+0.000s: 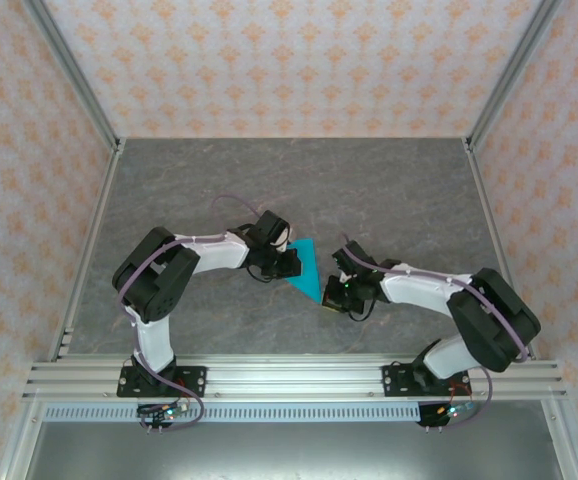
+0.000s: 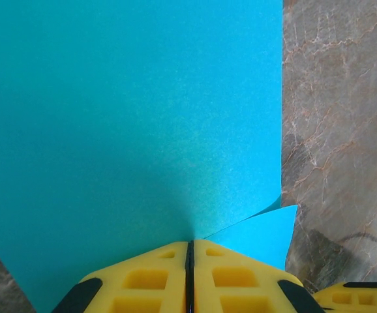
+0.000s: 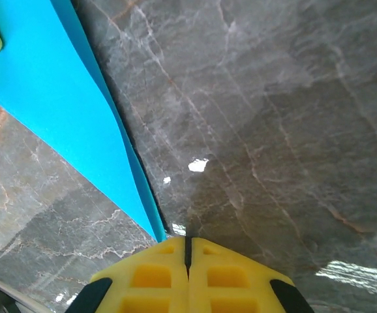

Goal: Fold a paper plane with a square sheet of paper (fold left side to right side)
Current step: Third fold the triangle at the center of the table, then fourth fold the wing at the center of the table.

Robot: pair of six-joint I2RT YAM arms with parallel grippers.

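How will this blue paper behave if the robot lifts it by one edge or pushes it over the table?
Probably floppy: the blue paper looks very thin, and one corner curls near the left pincer. Likely light, so a push may slide it over the glossy table instead of folding it. It should crease easily.

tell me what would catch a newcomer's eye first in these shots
The bright blue paper stands out at once, in the middle of the grey marbled table. The left pincer, with yellow tips, is closed on the paper's near edge, where a second layer peeks out underneath. The right pincer is shut too, its tip right by the paper's pointed corner.
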